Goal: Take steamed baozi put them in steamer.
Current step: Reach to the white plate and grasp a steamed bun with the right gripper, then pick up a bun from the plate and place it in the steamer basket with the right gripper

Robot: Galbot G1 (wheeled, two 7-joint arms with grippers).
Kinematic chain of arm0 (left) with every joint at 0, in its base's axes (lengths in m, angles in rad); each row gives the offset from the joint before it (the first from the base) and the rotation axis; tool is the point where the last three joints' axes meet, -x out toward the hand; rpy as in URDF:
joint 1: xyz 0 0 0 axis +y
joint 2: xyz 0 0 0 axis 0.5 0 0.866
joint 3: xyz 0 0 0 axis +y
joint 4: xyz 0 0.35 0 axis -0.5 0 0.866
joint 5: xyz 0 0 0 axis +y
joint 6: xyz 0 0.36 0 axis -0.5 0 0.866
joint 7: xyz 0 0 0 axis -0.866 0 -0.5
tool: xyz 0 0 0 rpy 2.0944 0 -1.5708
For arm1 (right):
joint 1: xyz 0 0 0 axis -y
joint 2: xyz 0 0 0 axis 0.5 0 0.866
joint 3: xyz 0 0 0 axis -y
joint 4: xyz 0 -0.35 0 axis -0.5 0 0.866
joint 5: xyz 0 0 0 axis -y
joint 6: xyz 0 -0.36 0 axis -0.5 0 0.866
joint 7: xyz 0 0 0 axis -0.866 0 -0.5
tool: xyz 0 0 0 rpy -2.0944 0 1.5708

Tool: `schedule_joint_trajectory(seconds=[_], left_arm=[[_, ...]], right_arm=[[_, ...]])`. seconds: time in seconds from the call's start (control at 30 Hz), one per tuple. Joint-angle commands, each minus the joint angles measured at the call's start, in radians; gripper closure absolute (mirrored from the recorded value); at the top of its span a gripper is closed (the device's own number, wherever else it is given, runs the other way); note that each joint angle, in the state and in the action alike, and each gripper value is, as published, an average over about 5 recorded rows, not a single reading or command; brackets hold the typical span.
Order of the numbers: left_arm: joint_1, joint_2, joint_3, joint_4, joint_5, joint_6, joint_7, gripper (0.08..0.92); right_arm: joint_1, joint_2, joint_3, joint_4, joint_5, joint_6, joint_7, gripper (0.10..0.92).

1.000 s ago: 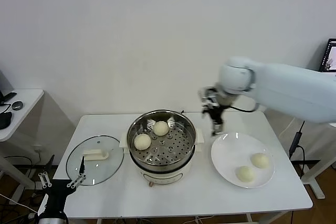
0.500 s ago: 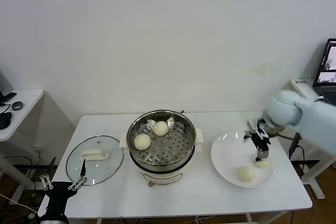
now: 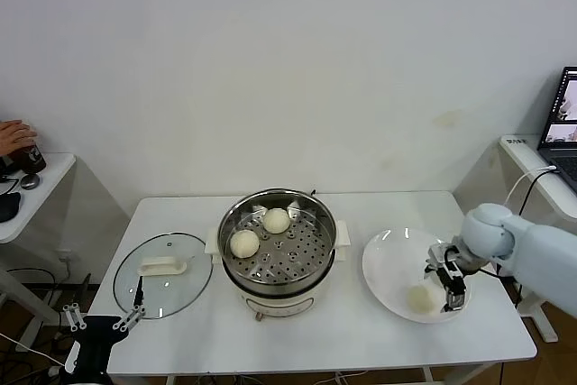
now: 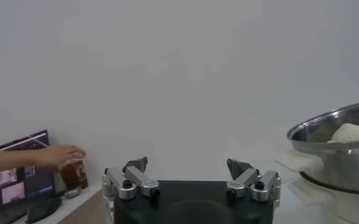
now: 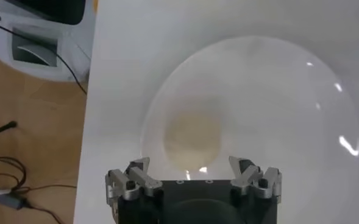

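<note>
The steamer [image 3: 311,270] stands mid-table with two steamed baozi [image 3: 244,242] [image 3: 276,220] on its perforated floor. To its right lies a white plate [image 3: 392,259]. My right gripper [image 3: 450,284] is low over the plate's right side, open. One baozi [image 3: 420,298] lies just beside it. In the right wrist view a baozi [image 5: 192,141] rests on the plate [image 5: 289,115] straight ahead of my right gripper [image 5: 190,162], with the fingers apart and clear of it. My left gripper [image 3: 99,320] hangs parked and open above the table's left front corner.
The glass lid [image 3: 176,290] with its cream handle lies left of the steamer. The steamer rim [image 4: 334,131] shows in the left wrist view. A person's hand [image 3: 16,135] rests on the side desk at far left. A laptop [image 3: 566,96] stands at far right.
My right arm swung from beside the steamer across to the plate and dropped low over the right baozi, now hiding it in the head view. A hand appeared on the left desk.
</note>
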Motion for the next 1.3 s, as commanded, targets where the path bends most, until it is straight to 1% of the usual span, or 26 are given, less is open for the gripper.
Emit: schedule_joint_trajectory(seconds=[0.03, 0.23, 0.37, 0.67, 0.8, 0.9, 1.07, 1.17, 1.3], left_arm=[[0.001, -0.001, -0.001, 0.000, -0.001, -0.001, -0.001, 0.177], [0.000, 0.000, -0.006, 0.004, -0.004, -0.002, -0.001, 0.177], [-0.003, 0.000, -0.008, 0.005, -0.005, -0.002, -0.001, 0.177], [-0.009, 0.000, -0.008, 0.007, -0.007, -0.005, -0.001, 0.177], [-0.010, 0.000, -0.009, 0.004, -0.009, -0.006, -0.001, 0.177], [-0.011, 0.002, -0.010, 0.001, -0.011, -0.006, -0.001, 0.177], [-0.018, 0.008, -0.006, -0.003, -0.013, -0.005, -0.001, 0.177], [-0.027, 0.012, -0.002, -0.005, -0.016, -0.003, 0.000, 0.177], [-0.034, 0.017, 0.001, -0.006, -0.020, -0.002, 0.000, 0.177]], right_arm=[[-0.106, 0.048, 0.066, -0.042, -0.032, 0.002, 0.029, 0.219], [-0.106, 0.073, 0.072, -0.056, -0.033, -0.009, 0.034, 0.271], [-0.099, 0.073, 0.070, -0.057, -0.040, -0.009, 0.027, 0.321], [-0.037, 0.064, 0.063, -0.051, -0.024, -0.016, 0.023, 0.490], [0.053, 0.034, 0.039, -0.034, 0.016, -0.014, 0.010, 0.541], [0.149, 0.009, 0.024, -0.025, 0.050, -0.004, -0.014, 0.556], [0.354, 0.008, -0.025, -0.022, 0.139, 0.029, -0.084, 0.552], [0.499, 0.042, -0.072, -0.029, 0.205, 0.058, -0.124, 0.550], [0.680, 0.131, -0.156, -0.034, 0.290, 0.101, -0.144, 0.550]])
